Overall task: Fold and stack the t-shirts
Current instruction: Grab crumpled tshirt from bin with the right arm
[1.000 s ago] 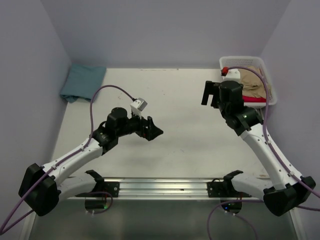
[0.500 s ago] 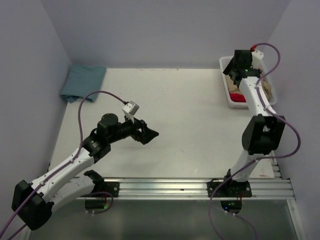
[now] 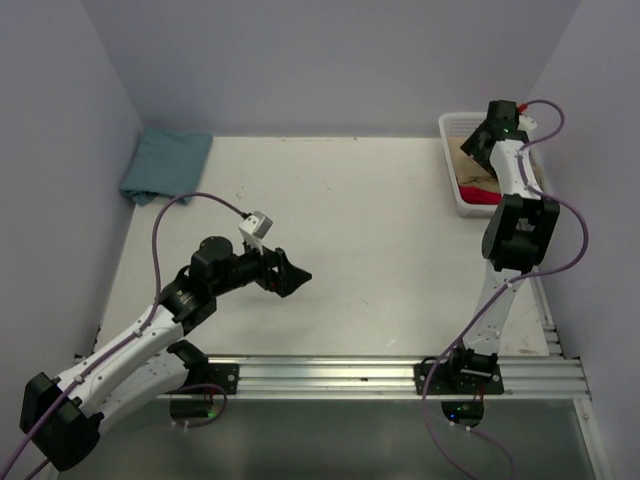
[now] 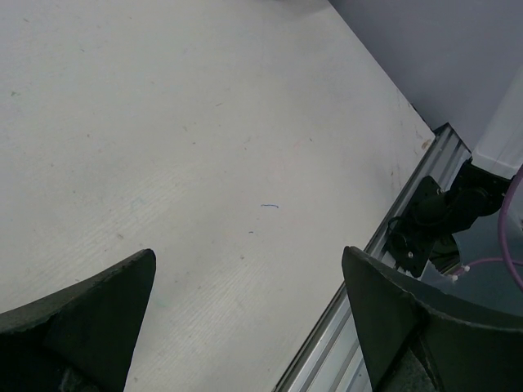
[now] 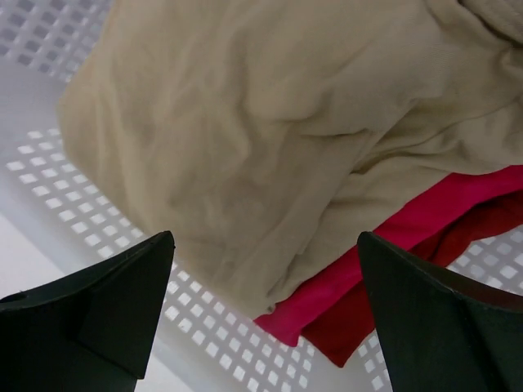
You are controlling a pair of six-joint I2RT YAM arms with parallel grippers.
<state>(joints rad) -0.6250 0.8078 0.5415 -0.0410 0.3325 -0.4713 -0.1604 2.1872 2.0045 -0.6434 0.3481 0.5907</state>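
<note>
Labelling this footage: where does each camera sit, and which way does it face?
Top external: above and behind, looking down on table, left arm, right arm, teal t-shirt.
Left wrist: on left arm, facing bare table past open left end effector.
Right wrist: above the basket, right end effector framing tan t-shirt, red t-shirt.
Shared: top and right wrist show the basket.

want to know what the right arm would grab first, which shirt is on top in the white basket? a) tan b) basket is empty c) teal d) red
a: in the right wrist view the tan shirt lies over the red shirt inside the white basket, below the open right gripper.
</note>
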